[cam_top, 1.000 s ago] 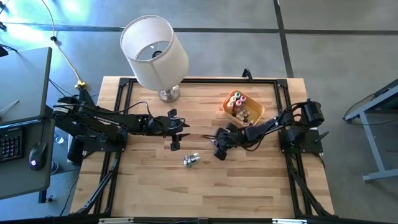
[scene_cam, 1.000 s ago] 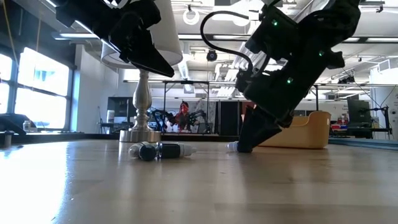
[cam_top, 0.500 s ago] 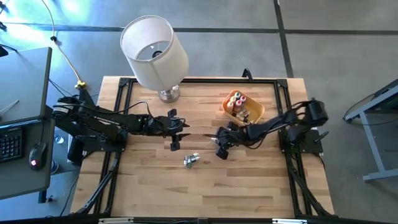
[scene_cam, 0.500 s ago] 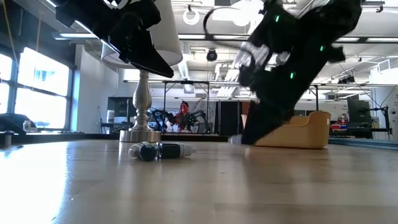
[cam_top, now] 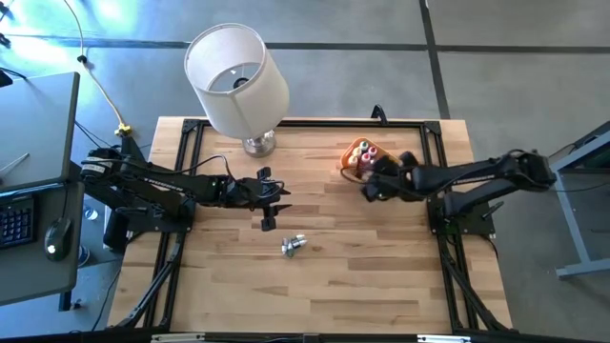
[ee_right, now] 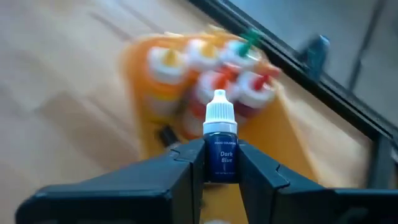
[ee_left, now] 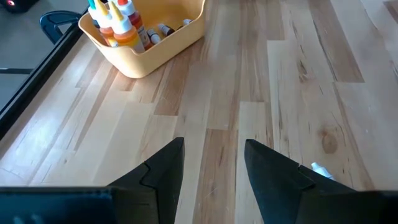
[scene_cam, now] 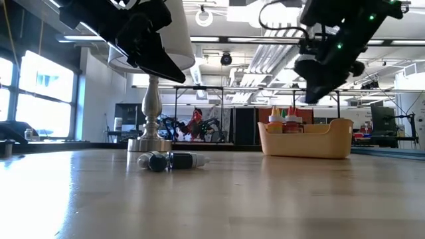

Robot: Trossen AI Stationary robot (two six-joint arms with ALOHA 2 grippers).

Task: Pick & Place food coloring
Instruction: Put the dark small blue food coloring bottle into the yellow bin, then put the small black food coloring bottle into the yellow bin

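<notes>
blurred: orange plastic bowl [ee_right: 186, 112] and its capped dropper bottles [ee_right: 214, 65] in the right wrist view | cut off: white bottle tip [ee_left: 320, 169] behind the left gripper [ee_left: 214, 163] finger | too small: colours of desk bottles [cam_top: 293, 245]

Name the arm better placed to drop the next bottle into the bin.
Right. The right gripper is clamped on a dark blue white-capped dropper bottle and hangs above the orange plastic bin. The left gripper is open and empty, well short of it.
</notes>
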